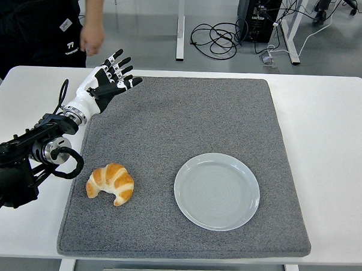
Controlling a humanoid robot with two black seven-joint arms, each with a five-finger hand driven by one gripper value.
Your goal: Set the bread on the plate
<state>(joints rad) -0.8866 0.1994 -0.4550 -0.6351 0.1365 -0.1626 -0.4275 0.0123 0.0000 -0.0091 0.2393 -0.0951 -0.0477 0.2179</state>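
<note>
Nearest us: 1 flaky, crescent-shaped croissant (110, 183) lying on the felt-like grey mat (188, 112), w/ 1 round, smooth pale plate (217, 191) well apart to its right. Farther back, we see the left hand (114, 77) w/ fingers splayed, holding nothing, over the mat's far-left corner. Beyond it, 1 person's hand (92, 38).

A golden, curved croissant (111, 183) lies flat, well short of the left hand's fingers (121, 70), which are spread. A round, pale plate (217, 191) sits bare just beside it, farther from those fingers.

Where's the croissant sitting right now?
In the head view, the croissant lies on the grey mat near its front-left corner, just left of the empty plate and apart from it.
</note>
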